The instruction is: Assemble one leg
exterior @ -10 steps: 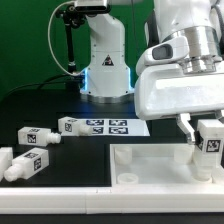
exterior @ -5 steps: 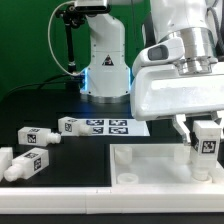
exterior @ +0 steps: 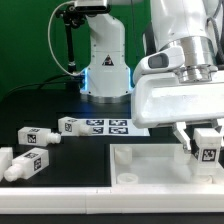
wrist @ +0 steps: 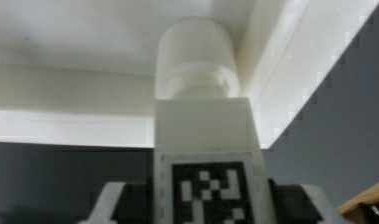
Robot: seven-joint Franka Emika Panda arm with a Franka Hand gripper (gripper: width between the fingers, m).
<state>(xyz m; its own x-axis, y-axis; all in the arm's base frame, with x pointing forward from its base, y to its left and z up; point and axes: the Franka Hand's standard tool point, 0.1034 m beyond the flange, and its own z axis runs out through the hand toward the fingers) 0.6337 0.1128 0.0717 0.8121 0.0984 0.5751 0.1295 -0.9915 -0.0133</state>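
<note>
My gripper (exterior: 205, 150) is shut on a white leg (exterior: 209, 148) with a black-and-white tag and holds it upright over the right part of the large white square panel (exterior: 150, 165). In the wrist view the leg (wrist: 207, 130) runs away from the gripper (wrist: 207, 200) between its fingers (wrist: 118, 203), and its narrower stub end (wrist: 204, 60) points at the panel's corner (wrist: 97, 100) by the raised rim. Four more legs lie on the table at the exterior view's left.
The marker board (exterior: 112, 127) lies flat behind the panel. The arm's white base (exterior: 105, 60) stands at the back. The table's front edge (exterior: 60, 192) runs along the bottom.
The gripper and the held leg have shifted a little lower over the panel. The loose legs have not moved.
</note>
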